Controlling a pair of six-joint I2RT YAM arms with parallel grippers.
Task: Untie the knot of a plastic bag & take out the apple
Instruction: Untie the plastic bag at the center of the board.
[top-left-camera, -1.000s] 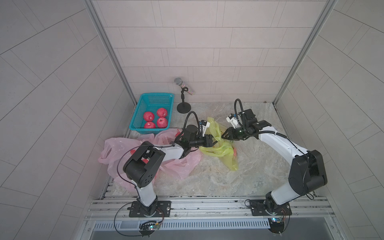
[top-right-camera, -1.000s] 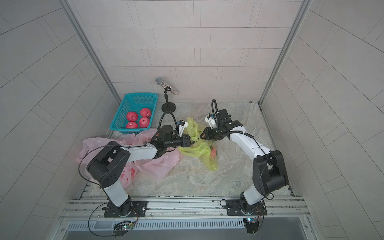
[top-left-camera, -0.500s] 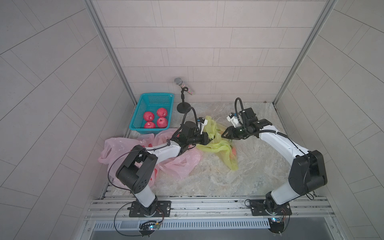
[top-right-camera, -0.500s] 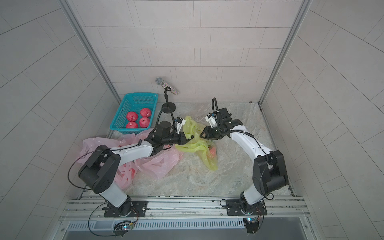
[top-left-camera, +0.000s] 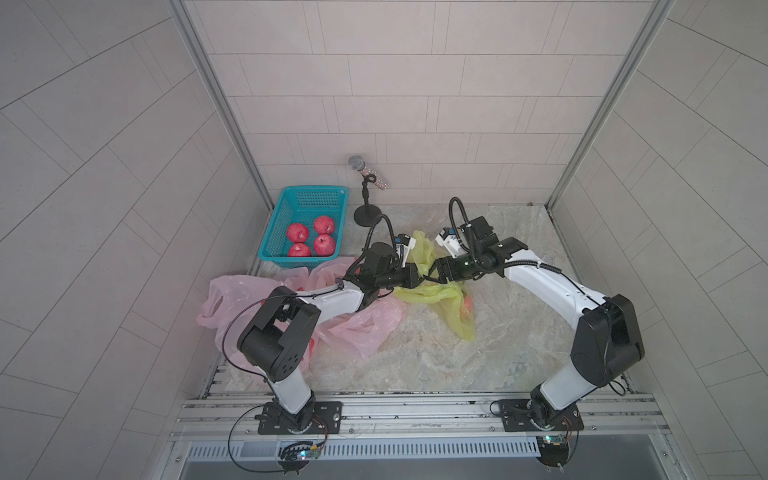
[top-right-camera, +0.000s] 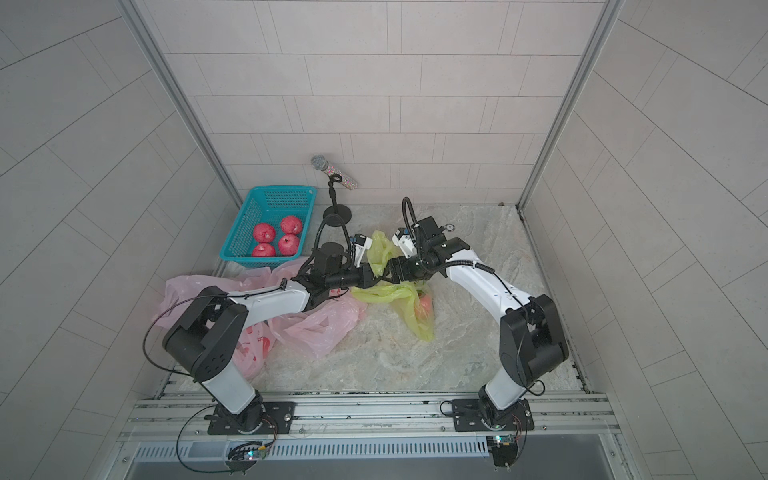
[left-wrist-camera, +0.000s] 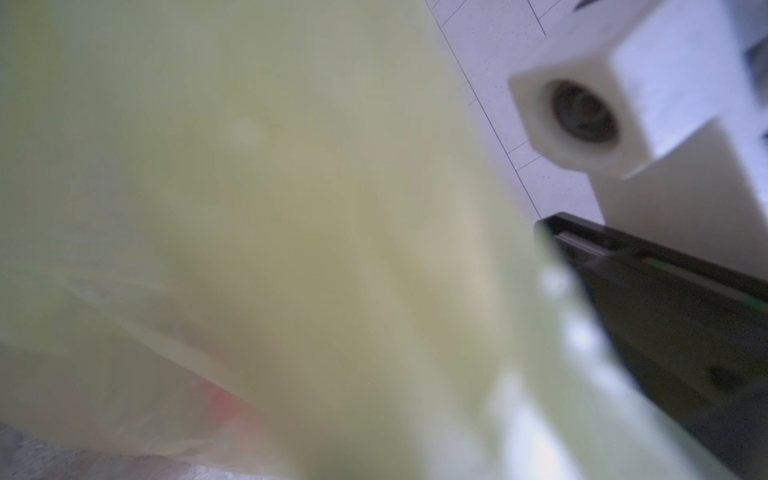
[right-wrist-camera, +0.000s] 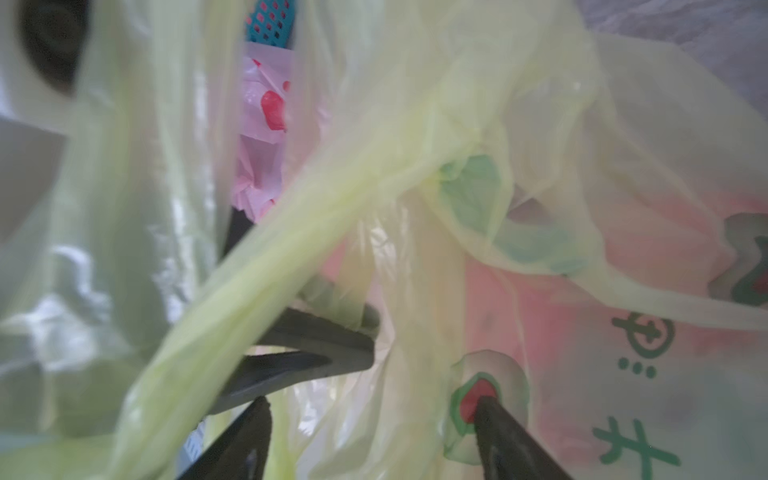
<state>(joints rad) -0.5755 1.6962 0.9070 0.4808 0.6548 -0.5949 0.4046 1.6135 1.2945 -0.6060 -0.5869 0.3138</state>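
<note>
Teal basket (top-left-camera: 279, 220) sits at ten o'clock; we see the left gripper (top-left-camera: 417, 276) pinched together on a yellow plastic bag (top-left-camera: 432, 293) strand mid-table; right gripper (top-left-camera: 436, 270) fingers stand apart; apple (top-left-camera: 468, 302) inside the bag, at its four o'clock.

Bag (top-left-camera: 440, 297) was translucent yellow-green with green print and a red-green logo; apple (top-right-camera: 424, 306) inside showed red-orange. Pink bags (top-left-camera: 361, 328) had red print. Basket (top-left-camera: 286, 208) was teal mesh, its fruit (top-left-camera: 298, 232) red. Desk (top-left-camera: 498, 340) was grey-beige marbled.
</note>
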